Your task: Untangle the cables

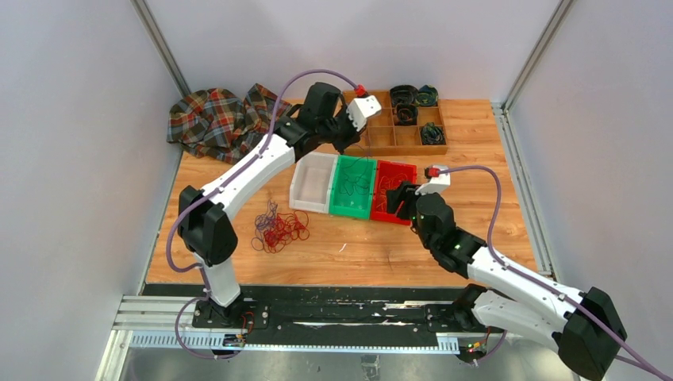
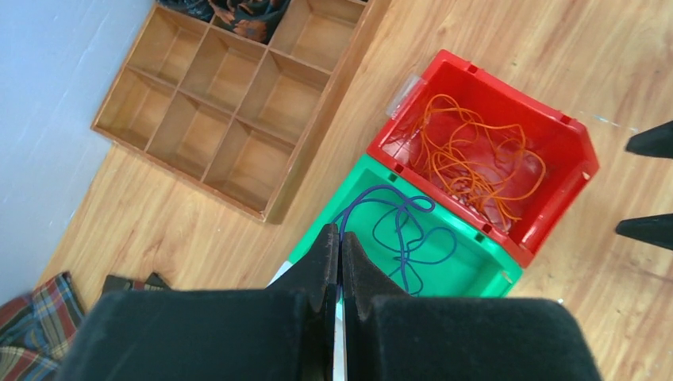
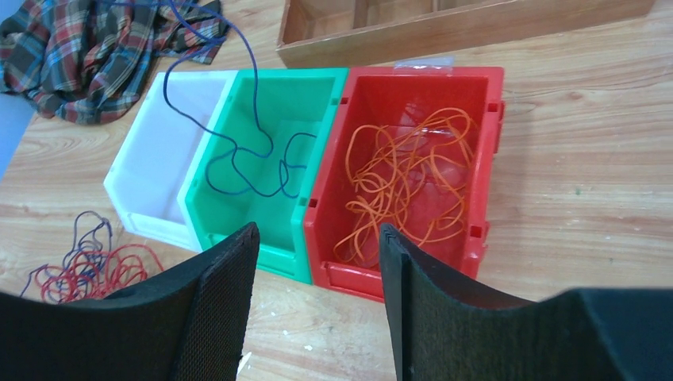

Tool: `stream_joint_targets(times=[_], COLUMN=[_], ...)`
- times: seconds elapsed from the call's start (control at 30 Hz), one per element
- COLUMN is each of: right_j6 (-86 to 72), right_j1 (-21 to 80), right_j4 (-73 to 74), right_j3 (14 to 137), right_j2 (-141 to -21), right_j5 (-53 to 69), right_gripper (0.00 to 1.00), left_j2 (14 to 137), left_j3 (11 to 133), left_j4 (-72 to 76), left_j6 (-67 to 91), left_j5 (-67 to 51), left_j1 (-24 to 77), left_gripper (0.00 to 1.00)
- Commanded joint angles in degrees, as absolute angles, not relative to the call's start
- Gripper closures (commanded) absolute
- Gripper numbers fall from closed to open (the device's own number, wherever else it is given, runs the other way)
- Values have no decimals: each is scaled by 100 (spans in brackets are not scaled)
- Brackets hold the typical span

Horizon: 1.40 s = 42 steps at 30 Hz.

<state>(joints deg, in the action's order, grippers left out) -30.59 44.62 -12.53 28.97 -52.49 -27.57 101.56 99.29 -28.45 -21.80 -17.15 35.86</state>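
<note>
While the left gripper (image 2: 340,234) pinches a purple cable (image 2: 403,238) trailing into green bin (image 2: 468,266), right gripper (image 3: 317,234) spread wide (empty), orange cables (image 3: 397,175) in red bin (image 3: 484,159), red-purple tangle (image 1: 278,228) nearby.

Cable tangle (image 1: 278,228) loose on the surface (image 1: 476,135), apart from white bin (image 1: 312,181), green bin (image 1: 343,171), red bin (image 1: 401,169) side by side.

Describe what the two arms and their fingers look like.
Left arm and right arm both have white links and bulky black joints. A lilac lead runs along each, ending in a red plug at a white wrist box. The fingers are flat, black, finely textured pads.
</note>
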Motion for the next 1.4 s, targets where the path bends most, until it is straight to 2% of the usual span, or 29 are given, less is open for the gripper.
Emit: stream_joint_targets(times=[0.0, 0.37, 0.53, 0.6, 0.67, 0.7, 0.83, 0.97, 1.0, 1.1, 1.37], right_j6=[-3177, -3230, -3267, -3256, -3231, -3212, -3135, -3049, -3024, -2966, -2830], right_j1=[4205, 3844, 3804, 3803, 3796, 3797, 3795, 3794, 3795, 3791, 3789], right_j4=[-1221, -1235, -1158, -1091, -1028, -1012, -905, -859, -853, -835, -852], right_j3=[2743, 2755, 2838, 2889, 2929, 2946, 3054, 3147, 3167, 3220, 3351], right_j2=[-5183, -5222, -5269, -5244, -5198, -5188, -5168, -5185, -5186, -5179, -5283], right_j5=[-2856, -2375, -2292, -2292, -2315, -2320, -2307, -2289, -2296, -2304, -2165], right_gripper=[43, 43, 43, 43, 43, 43, 43, 42, 42, 40, 37], left_j2=[10389, 10890, 10870, 10912, 11003, 11021, 10880, 10567, 10490, 10196, 9005], left_j3=[9954, 9690, 9363, 9462, 9670, 9758, 9869, 10005, 10089, 10205, 9498], left_j4=[-2325, -2644, -2787, -2983, -3309, -3458, -3795, -4189, -4353, -4791, -5474], left_j6=[-2102, -2650, -2660, -2639, -2650, -2666, -2775, -2881, -2917, -2990, -3262], left_j5=[-1577, -953, -1223, -1344, -1402, -1408, -1367, -1429, -1448, -1592, -1767], left_j1=[3651, 3688, 3694, 3691, 3691, 3691, 3687, 3682, 3672, 3564, 2692], left_gripper=[100, 100, 98, 84, 65, 62, 39, 10, 5, 1, 2])
